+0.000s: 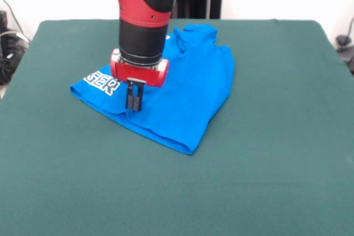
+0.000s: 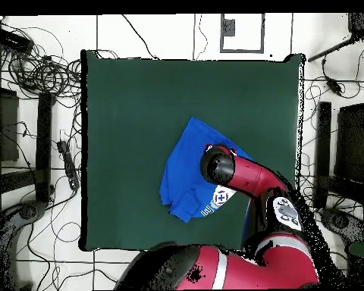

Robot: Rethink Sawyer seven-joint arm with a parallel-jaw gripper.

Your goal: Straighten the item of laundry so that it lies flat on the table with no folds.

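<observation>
Green table point(image 1: 265, 181) up front, crumpled blue shirt point(image 1: 188, 98) mid-table, gripper point(image 1: 135, 102) touching its left part, jaws together.

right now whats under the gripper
The gripper stands over the folded blue T-shirt, fingertips at the fabric. White letters show beside it; the rest of the print is hidden where the shirt folds under.

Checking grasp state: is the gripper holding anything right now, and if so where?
Looks like the gripper is shut on the T-shirt, pinching the cloth near its front edge, right of the white letters. The shirt lies folded on the table.
</observation>
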